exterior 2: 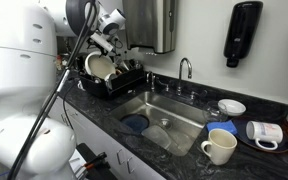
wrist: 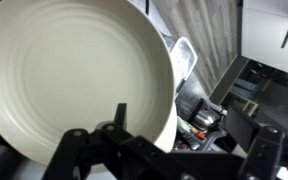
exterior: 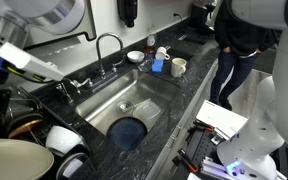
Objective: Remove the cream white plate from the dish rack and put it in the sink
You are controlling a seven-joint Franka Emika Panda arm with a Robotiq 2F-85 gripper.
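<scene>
The cream white plate (wrist: 74, 75) fills most of the wrist view and stands on edge in the black dish rack (exterior 2: 127, 82). It also shows in both exterior views (exterior 2: 98, 67) (exterior: 12, 160). My gripper (wrist: 194, 128) is open at the rack, with one finger in front of the plate's face and the other beyond its rim. In an exterior view the gripper (exterior 2: 111, 46) hangs just above the plate. The steel sink (exterior 2: 174, 108) (exterior: 139, 92) lies beside the rack and holds a blue plate (exterior 2: 136, 124) (exterior: 129, 131).
The faucet (exterior 2: 184, 68) (exterior: 108, 46) stands behind the sink. A cream mug (exterior 2: 219, 147), a white bowl (exterior 2: 231, 106) and another mug (exterior 2: 264, 132) sit on the dark counter. Other dishes crowd the rack (exterior: 64, 140). A person (exterior: 239, 40) stands at the counter's far end.
</scene>
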